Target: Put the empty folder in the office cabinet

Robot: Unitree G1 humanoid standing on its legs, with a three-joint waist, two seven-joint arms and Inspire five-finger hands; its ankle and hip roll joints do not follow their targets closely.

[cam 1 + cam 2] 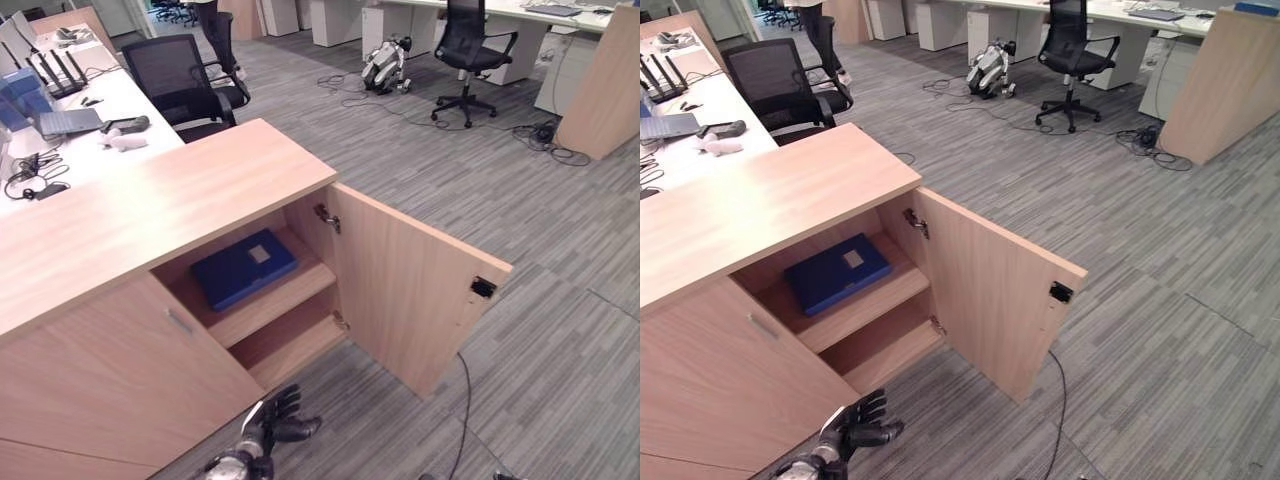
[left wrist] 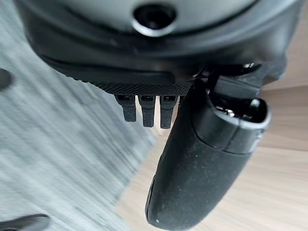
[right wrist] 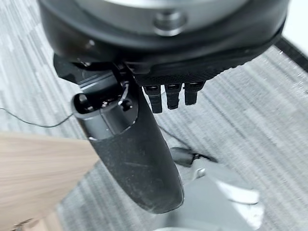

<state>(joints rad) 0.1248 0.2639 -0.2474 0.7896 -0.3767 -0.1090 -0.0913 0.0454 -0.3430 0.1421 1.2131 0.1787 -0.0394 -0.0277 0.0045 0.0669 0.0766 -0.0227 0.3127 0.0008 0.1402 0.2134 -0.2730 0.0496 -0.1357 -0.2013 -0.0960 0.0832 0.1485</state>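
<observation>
- Now the blue folder point(image 1: 243, 267) lies flat on the upper shelf point(image 1: 275, 305) of the cabinet point(image 1: 150, 215), in the middle of the frame.
- My left robot hand point(image 1: 272, 425) is at the bottom of the frame, fingers loose, holding nothing.
- My right robot hand point(image 3: 144, 159) is over the grey floor, fingers relaxed and free too.
- I think the door point(image 1: 405, 285) is what is left: it stands wide open.
- I should push it slowly on its flat face, keeping fingers off the hinge point(image 1: 327, 217).
</observation>
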